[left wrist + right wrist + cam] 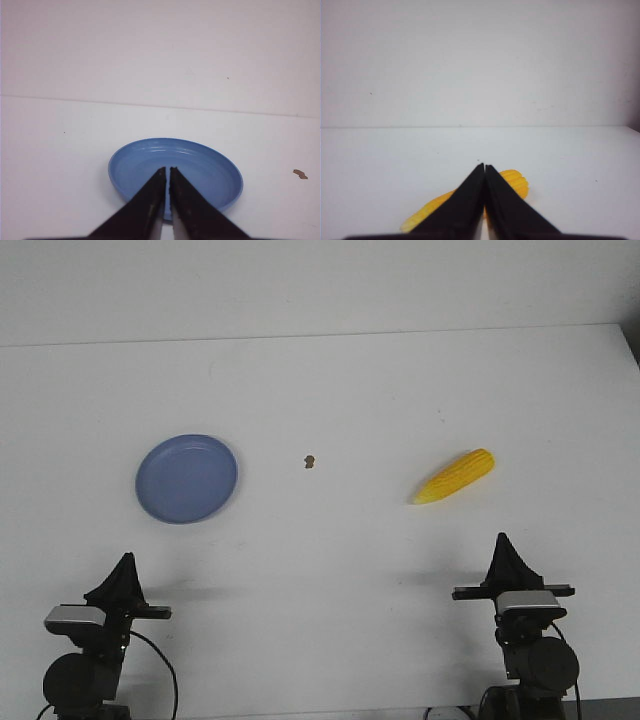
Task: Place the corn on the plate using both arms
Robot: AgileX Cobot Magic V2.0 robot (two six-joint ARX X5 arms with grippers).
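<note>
Nearest the camera, at the bottom of the front view, both arms sit parked low. The left gripper [125,562] is at the lower left and the right gripper [504,544] at the lower right, each pinched closed with nothing between the tips. The wrist views back that up: the left gripper [166,170] has its two black fingers nearly meeting at a point, and the right gripper [484,166] is the same, so clenched and empty on both sides. My guess is this is just the ready pose, each arm lined up with the thing on its own side. Moving up the frame, the corn [455,477] lies right of centre on the white table [330,380], just beyond the right gripper and well apart from the plate [187,478], which sits left of centre beyond the left gripper. There's a tiny brown speck [310,461] between them. The corn is a yellow tapered cob lying flat at an angle, with the blunt fat end toward the upper right and the pointed end toward the lower left, and you can make out the kernel rows. In the right wrist view the corn [512,181] peeks out behind the fingers, while the plate [207,165], plain blue, shallow and empty, sits just ahead of the left tips. Nothing's been picked up yet as far as I can judge.
</note>
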